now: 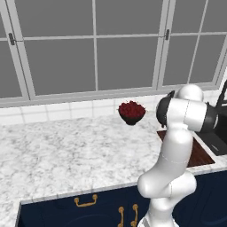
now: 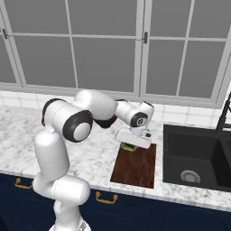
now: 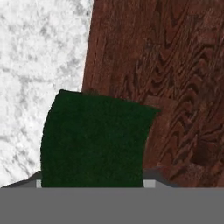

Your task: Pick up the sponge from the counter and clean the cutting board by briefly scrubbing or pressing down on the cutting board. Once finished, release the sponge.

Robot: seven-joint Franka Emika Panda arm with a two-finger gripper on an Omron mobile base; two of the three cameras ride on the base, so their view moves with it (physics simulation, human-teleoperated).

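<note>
The sponge [image 3: 96, 140] shows its dark green top close in the hand view, lying over the left edge of the reddish-brown cutting board [image 3: 175, 65], partly above the marble counter [image 3: 39, 52]. My gripper [image 3: 94, 183] is shut on the sponge, a fingertip at each of its sides. In the right base view the gripper [image 2: 131, 145] hangs low over the far left corner of the cutting board [image 2: 135, 167], with a sliver of the sponge [image 2: 129, 147] beneath the hand. Whether the sponge touches the wood I cannot tell. The arm hides the gripper in the left base view.
A dark bowl of red fruit [image 1: 131, 111] stands on the counter [image 1: 66, 150] by the tiled wall, left of the cutting board [image 1: 199, 155]. The black sink [image 2: 194, 158] with its faucet [image 2: 224, 113] lies just right of the board. Windows run behind.
</note>
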